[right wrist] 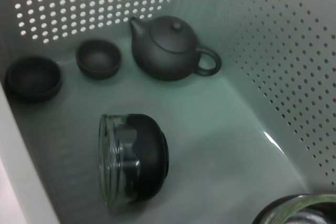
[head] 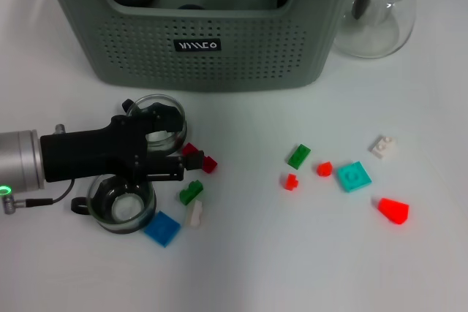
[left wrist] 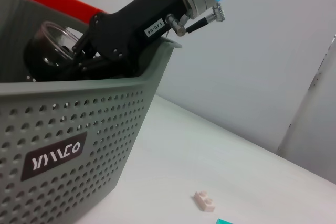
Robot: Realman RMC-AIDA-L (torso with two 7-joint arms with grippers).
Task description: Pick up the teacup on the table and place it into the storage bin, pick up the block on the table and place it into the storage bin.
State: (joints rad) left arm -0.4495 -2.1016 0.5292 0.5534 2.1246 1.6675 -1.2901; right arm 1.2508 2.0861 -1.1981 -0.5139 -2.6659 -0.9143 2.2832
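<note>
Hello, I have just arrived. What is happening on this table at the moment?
The robot is tidying teaware and blocks into the grey-green storage bin. Its left gripper is low over the table at a glass teacup, beside another glass cup. Its right gripper is inside the bin, holding a glass cup. Several blocks lie scattered.

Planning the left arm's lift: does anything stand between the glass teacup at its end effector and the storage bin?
Nothing lies on the table between the teacup at the left end effector and the storage bin; only the bin's near wall must be lifted over. The right end effector sits inside the bin's right end.
</note>
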